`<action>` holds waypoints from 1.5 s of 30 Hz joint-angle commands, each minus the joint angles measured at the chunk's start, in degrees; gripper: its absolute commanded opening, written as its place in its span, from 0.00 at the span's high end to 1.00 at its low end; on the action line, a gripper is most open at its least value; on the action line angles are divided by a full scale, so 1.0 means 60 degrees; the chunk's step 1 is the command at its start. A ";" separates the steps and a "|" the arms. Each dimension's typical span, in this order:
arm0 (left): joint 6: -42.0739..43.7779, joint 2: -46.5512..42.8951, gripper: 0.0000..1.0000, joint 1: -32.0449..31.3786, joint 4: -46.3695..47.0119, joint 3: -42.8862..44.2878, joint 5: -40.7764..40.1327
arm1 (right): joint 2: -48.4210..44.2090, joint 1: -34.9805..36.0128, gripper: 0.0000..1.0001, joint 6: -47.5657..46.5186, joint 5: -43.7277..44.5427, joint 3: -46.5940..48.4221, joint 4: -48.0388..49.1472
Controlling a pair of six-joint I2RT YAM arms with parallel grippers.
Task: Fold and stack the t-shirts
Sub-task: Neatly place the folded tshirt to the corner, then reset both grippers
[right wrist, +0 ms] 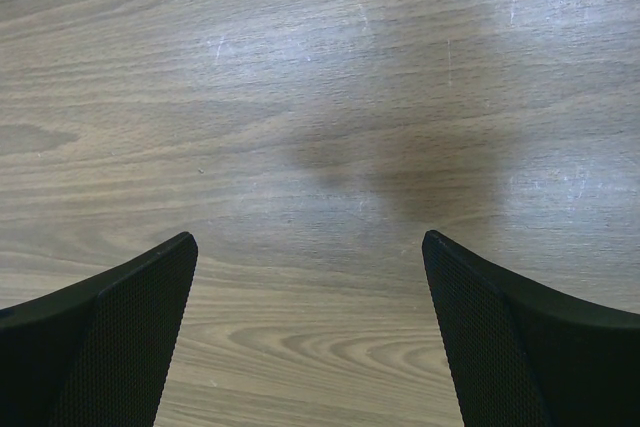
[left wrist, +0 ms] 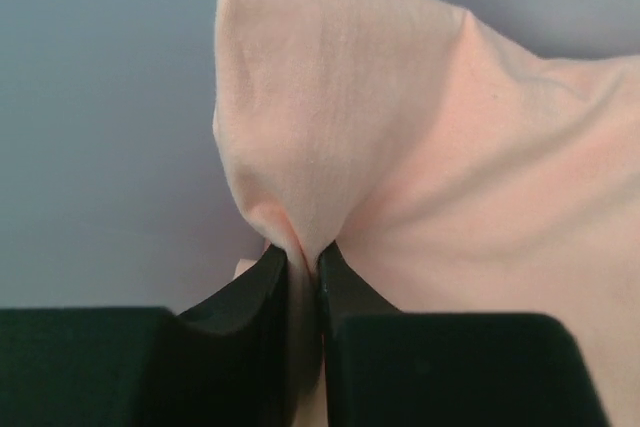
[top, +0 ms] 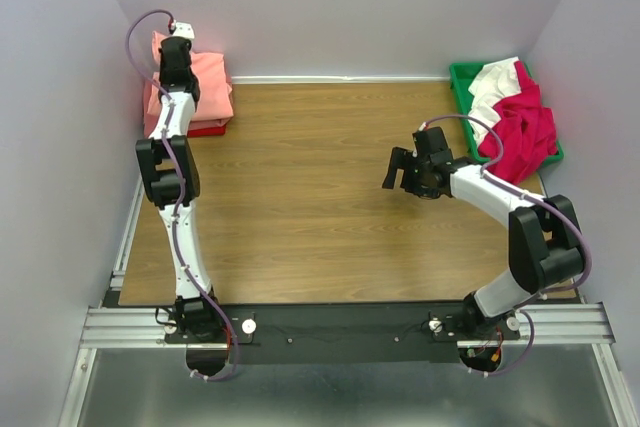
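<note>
A stack of folded t-shirts sits at the far left corner, salmon-pink on top (top: 205, 87) with a red one (top: 208, 128) beneath. My left gripper (top: 172, 51) is over the stack's far left part, shut on a pinched fold of the top salmon-pink t-shirt (left wrist: 420, 157); my left gripper (left wrist: 308, 257) shows the cloth between its black fingertips (left wrist: 262, 282). Unfolded magenta-pink (top: 525, 132) and white (top: 492, 84) t-shirts lie heaped in the bin at the far right. My right gripper (top: 398, 169) is open and empty over bare wood; its wrist view shows my right gripper (right wrist: 310, 247) wide apart.
A green plastic bin (top: 462, 75) holds the heaped shirts at the far right. Pale walls close in the left, back and right sides. The wooden table (top: 320, 197) lies between the arms, and a metal rail (top: 340, 325) runs along the near edge.
</note>
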 commanded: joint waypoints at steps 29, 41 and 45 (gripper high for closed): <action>-0.7400 -0.8614 0.02 -0.4915 -0.0825 -0.7839 0.0316 | -0.3960 -0.0039 0.00 0.1316 0.1114 -0.2454 -0.0275; -1.0054 -1.1839 0.02 -0.6312 -0.2317 -1.1930 -0.1544 | -0.5222 -0.0025 0.00 0.1917 0.2198 -0.3261 -0.0260; -1.0129 -1.2118 0.02 -0.6297 -0.2348 -1.2310 -0.1823 | -0.5163 -0.0025 0.00 0.2019 0.2345 -0.3304 -0.0274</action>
